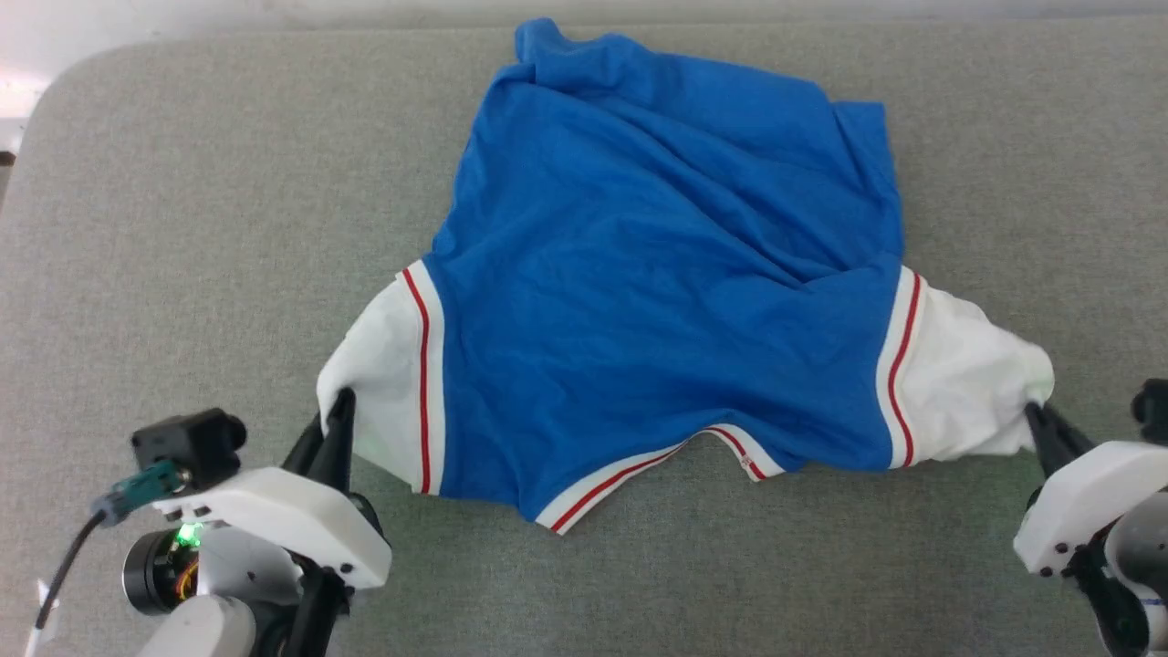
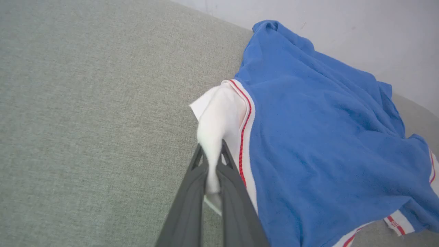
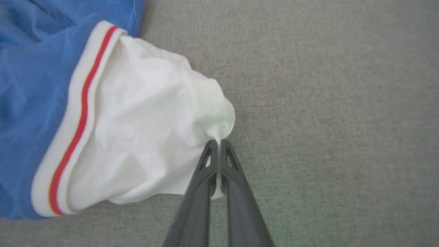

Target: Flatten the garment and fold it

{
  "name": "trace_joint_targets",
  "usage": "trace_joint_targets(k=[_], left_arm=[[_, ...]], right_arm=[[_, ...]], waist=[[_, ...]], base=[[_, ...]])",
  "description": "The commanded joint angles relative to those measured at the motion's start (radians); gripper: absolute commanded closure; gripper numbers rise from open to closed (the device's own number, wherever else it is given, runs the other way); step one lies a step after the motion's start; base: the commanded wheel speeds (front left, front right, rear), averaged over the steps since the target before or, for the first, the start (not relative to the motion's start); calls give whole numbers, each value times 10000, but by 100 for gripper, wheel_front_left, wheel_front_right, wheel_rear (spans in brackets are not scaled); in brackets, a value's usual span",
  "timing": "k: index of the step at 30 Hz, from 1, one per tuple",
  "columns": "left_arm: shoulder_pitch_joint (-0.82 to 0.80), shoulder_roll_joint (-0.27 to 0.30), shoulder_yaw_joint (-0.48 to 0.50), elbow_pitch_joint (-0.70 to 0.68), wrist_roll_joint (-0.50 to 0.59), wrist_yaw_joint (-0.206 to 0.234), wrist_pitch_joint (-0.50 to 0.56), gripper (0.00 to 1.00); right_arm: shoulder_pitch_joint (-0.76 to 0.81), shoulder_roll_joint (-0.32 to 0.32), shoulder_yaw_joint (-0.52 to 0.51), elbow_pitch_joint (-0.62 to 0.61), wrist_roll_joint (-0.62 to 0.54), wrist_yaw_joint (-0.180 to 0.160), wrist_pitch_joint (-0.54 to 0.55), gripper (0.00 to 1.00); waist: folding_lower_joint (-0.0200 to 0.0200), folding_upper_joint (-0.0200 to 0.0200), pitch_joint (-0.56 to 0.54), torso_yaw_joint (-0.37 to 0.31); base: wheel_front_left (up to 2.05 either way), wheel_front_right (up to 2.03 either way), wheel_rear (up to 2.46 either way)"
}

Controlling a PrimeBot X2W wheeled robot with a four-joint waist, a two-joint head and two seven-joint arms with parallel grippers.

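The garment [image 1: 657,301], a bright blue jersey with white short sleeves edged by thin red stripes, lies spread but wrinkled on the grey fabric surface [image 1: 182,228], about midway across it and reaching towards its far edge. Its plain blue side faces up. The white-and-red collar trim [image 1: 630,474] lies at the near edge and the hem bunches at the far side, where one far-left corner is folded up into a small peak. Creases run across the blue body, mostly on its right half. The left sleeve [image 1: 383,374] lies fairly flat at the near left, and the right sleeve [image 1: 967,383] puffs up in a rumpled bulge at the near right. The left gripper [image 1: 339,406] has its two dark fingers pressed together on the outer edge of the left sleeve, with white cloth drawn down between them. The right gripper [image 1: 1036,415] pinches the outer tip of the right sleeve, its fingers closed tight on a small tuck of white fabric. A pale wall [image 2: 343,20] rises beyond the far edge of the surface.
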Motion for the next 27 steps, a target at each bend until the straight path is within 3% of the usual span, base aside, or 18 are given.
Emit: trace_joint_targets(k=[1,9,15,20,27], left_arm=[[10,-128,187,-78,-136,-108,-193,100],[-223,-444,1151,-717,-820,-426,-933,100],[-1643,-217,1467,-1006,-913,-549,-591,100],[-3612,56,1244,-508,-772,-564,321,100],[-5930,-124,845,565,-798,-569,1362,100]], right_arm=[[-75,66,-77,-232,150,-9,-219,100],[-1086,360,84,-2036,1078,-9,-800,100],[-2644,419,592,-3000,1563,-9,-593,100],[-4387,226,1090,-3026,1491,-9,-260,100],[-6470,-81,1498,-2304,1473,-9,51,100]], waist=[[-1,-1,-195,-107],[-1,-1,-1022,-432],[-1,-1,-1606,-577],[-1,-1,-2071,-585],[-1,-1,-2535,-614]], base=[[0,0,0],[0,0,0],[0,0,0],[0,0,0],[0,0,0]])
